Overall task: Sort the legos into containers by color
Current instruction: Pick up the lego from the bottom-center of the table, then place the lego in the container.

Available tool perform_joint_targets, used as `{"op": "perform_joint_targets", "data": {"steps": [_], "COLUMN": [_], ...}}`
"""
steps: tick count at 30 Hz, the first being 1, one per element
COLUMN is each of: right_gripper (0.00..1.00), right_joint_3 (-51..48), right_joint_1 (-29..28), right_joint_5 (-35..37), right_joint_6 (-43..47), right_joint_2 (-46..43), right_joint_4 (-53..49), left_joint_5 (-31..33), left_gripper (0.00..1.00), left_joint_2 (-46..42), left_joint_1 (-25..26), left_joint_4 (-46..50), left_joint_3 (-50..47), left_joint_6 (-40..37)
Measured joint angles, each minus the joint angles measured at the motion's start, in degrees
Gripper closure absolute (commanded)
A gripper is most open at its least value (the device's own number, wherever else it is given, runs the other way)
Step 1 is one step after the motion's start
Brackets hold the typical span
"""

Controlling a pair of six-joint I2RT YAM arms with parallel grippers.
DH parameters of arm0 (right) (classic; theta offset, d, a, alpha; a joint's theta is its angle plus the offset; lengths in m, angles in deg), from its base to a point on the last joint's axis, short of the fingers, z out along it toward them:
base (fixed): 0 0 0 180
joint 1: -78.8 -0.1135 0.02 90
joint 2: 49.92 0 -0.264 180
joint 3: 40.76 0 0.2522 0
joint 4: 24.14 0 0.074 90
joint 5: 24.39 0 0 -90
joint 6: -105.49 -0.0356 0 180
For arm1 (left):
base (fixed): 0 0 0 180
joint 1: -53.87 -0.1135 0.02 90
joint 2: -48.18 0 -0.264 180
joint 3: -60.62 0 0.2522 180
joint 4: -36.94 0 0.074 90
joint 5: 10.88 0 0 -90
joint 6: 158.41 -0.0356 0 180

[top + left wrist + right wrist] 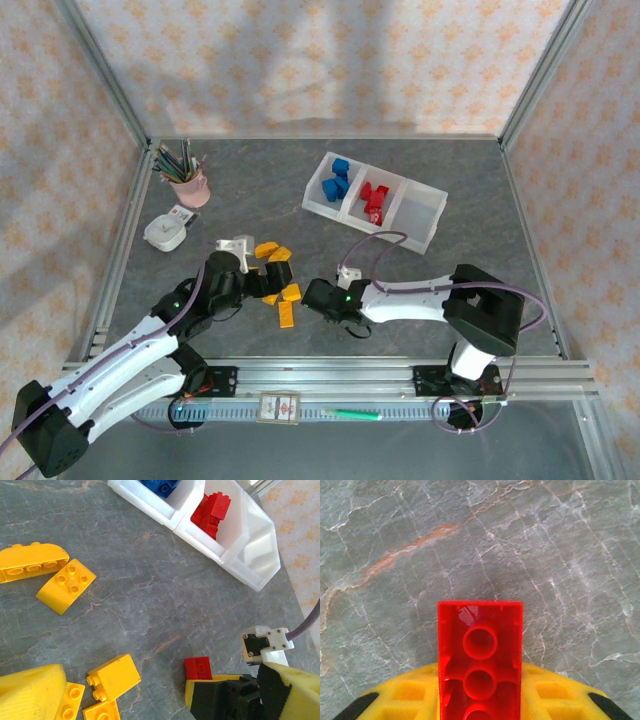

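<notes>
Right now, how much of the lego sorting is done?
Blue legos and red legos already sit in two compartments of the white tray. The right claw is shut on one red brick. The yellow legos are left on the table, waiting for the third compartment.

Red brick (480, 650) held in the right claw (480, 702); the brick's end nearest the claw is cut off at the picture's bottom edge.

Red brick (198, 668) perhaps in right tool (204, 684)
</notes>
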Motion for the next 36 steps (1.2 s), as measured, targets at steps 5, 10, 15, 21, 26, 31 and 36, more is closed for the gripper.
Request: {"op": "perform_joint_targets", "data": {"steps": [5,10,15,21,26,31,36], "right_gripper": [0.80,0.81,0.81,0.81,0.80,0.80,0.78], "right_joint_3": [-0.20,-0.72,-0.90,1.46,8.74,17.86,26.49], "right_joint_1": [0.74,2.97,7.13,15.34,24.04,30.42,35.19], "right_joint_5": [0.07,0.48,1.11,2.29,3.17,3.50,2.97], "right_joint_6": [0.24,1.40,4.72,12.85,20.92,26.77,30.69], "right_joint_2": [-0.44,-2.99,-7.39,-9.88,-8.09,-0.20,9.33], "right_joint_4": [2.14,4.26,4.57,4.59,5.16,6.56,6.71], "left_joint_5": [0.00,0.00,0.00,0.00,-0.02,-0.11,-0.11], "left_gripper": [0.01,0.01,0.01,0.01,0.01,0.01,0.01], "left_joint_2": [0.13,0.44,1.73,5.09,9.92,14.53,18.36], "left_joint_1": [0.00,0.00,0.00,0.00,0.00,-0.02,-0.07], "left_joint_4": [-0.09,-0.42,-0.48,-3.06,-6.58,-10.78,-13.94], "left_joint_3": [0.00,0.02,0.79,3.85,7.28,9.81,12.41], "left_joint_6": [0.02,0.00,-0.04,-0.20,-0.70,-1.07,-1.53]}}
